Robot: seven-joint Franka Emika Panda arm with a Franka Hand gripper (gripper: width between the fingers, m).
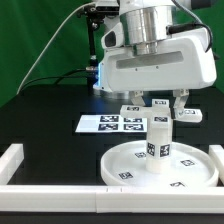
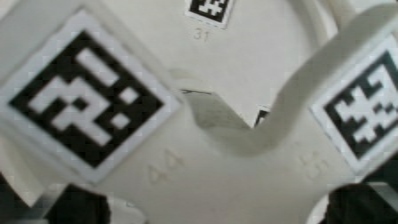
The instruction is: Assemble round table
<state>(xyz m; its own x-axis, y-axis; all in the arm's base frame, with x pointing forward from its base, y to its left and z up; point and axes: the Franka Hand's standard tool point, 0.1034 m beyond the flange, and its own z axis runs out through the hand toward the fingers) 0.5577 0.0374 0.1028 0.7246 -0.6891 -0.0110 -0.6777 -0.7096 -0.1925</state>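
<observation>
Though spread, fingers [image 1: 181, 101] empty.

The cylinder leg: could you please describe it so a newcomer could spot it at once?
Find the large round disc lying flat near the white border rail. Standing upright on its middle, under the claw, is the cylinder leg, the only tall tagged post; the marker board behind lies flat.

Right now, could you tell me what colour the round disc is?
White, with black-and-white square tags; the disc shows best in the exterior view.
</observation>
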